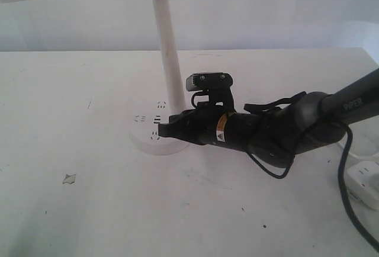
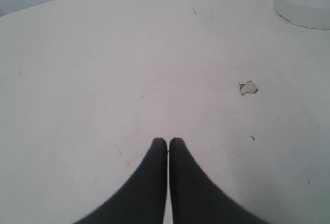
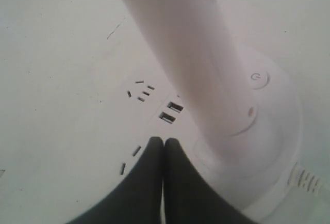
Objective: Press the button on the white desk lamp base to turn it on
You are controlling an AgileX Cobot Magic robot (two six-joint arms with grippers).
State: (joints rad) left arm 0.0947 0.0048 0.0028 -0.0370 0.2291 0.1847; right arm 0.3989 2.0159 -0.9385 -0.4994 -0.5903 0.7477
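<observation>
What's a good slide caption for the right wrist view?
Shut right gripper at the white desk lamp base beside the USB slots; the button sits beyond the stem.

You're looking at robot test bench, lab-type room rather than home or office. What tells you:
- plain white table (image 1: 71,221), surface scuffed, paint chip (image 1: 70,179) toward left
- bare pale wall (image 1: 266,8) behind
- black robot arm (image 1: 349,100) marked PIPER reaching over tabletop, camera (image 1: 209,81) mounted on wrist
- white power strip (image 1: 364,183) and black cable (image 1: 341,186) loose at right edge (wiring in plain sight, workbench fashion)
- prop on table: white desk lamp base (image 1: 145,143)
</observation>
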